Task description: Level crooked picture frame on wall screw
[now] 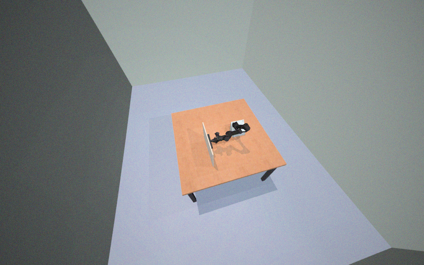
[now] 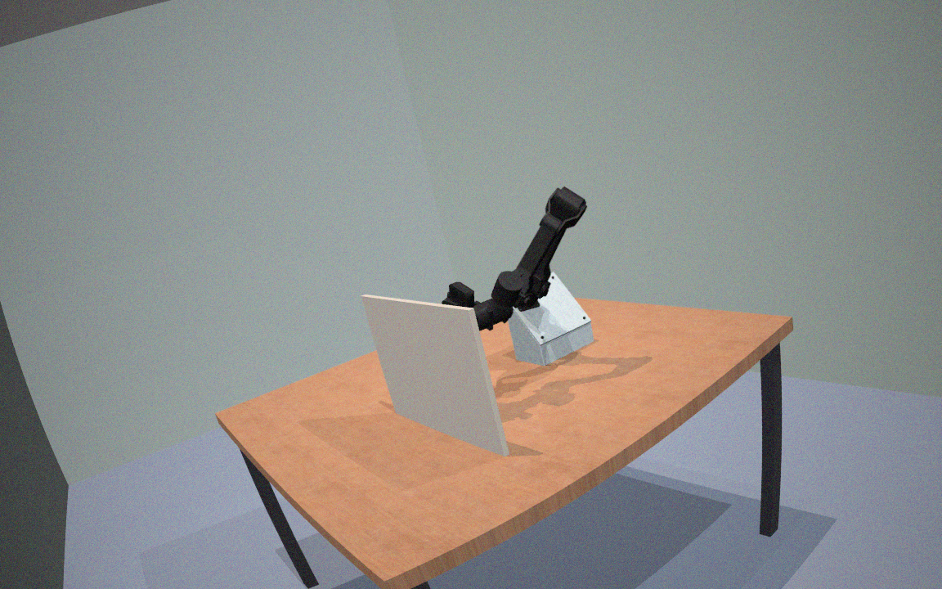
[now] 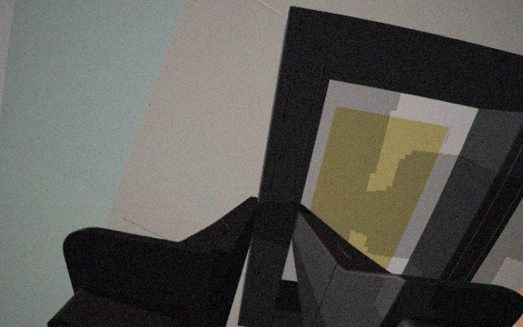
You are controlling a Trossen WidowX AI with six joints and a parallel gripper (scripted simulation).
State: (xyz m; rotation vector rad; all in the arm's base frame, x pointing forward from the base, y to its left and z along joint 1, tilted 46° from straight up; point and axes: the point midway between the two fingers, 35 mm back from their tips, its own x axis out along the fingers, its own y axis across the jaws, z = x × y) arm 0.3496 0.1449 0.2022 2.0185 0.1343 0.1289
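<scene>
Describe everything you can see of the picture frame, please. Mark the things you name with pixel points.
The picture frame (image 1: 209, 141) (image 3: 307, 45) has a broad, plain black border around a pale mat and a mustard-yellow rectangle, partly shadowed. It stands upright before the pale panel. The gripper (image 1: 211, 141) (image 3: 274, 208) is closed on one side bar. Its back is hidden, and I cannot tell whether it is level.

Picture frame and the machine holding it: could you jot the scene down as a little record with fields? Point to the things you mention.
held item: black picture frame (image 1: 210, 141) (image 3: 271, 136)
picture inside: plain yellow rectangle, pale border
holder: gripper (image 3: 274, 208), shut on one side bar
behind frame: upright pale panel (image 1: 208, 142) (image 2: 434, 366) (image 3: 198, 118)
arm base: pale sloped block (image 2: 566, 340)
surface: wood-topped table (image 1: 240, 168) (image 2: 679, 343)
screw: not visible
</scene>
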